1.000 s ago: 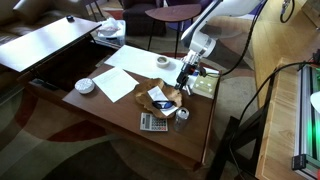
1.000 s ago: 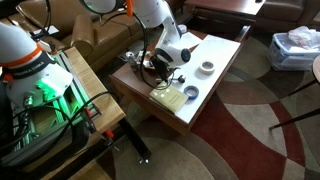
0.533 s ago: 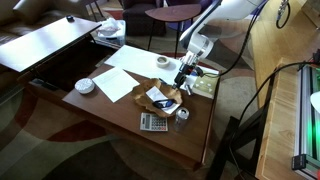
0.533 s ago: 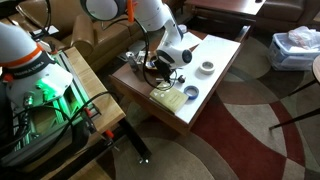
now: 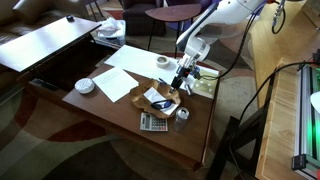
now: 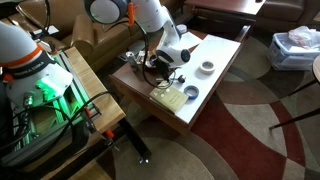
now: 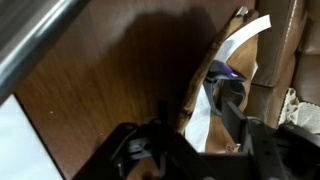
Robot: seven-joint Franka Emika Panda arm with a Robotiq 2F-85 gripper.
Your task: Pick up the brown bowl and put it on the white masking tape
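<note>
The brown bowl (image 5: 160, 98) sits near the middle of the wooden table (image 5: 110, 108) with white paper lying in it. My gripper (image 5: 179, 81) hangs low over the bowl's far right rim. In the wrist view my gripper (image 7: 196, 112) is open. Its dark fingers (image 7: 232, 112) stand either side of the bowl's brown rim (image 7: 192, 88), and the white paper (image 7: 240, 42) shows inside the bowl. The white masking tape (image 5: 164, 62) lies further back on the table, beyond the gripper. In an exterior view the arm (image 6: 160, 40) hides the bowl.
A calculator (image 5: 153, 122) and a silver can (image 5: 182, 114) lie in front of the bowl. White paper sheets (image 5: 120, 80) and a white round dish (image 5: 85, 86) lie to its left. The dish (image 6: 207, 68), a blue-and-white round object (image 6: 192, 94) and a notepad (image 6: 171, 100) also show.
My gripper has moved down and a little left, from beside the bowl to its rim. The bowl and the tape have not moved.
</note>
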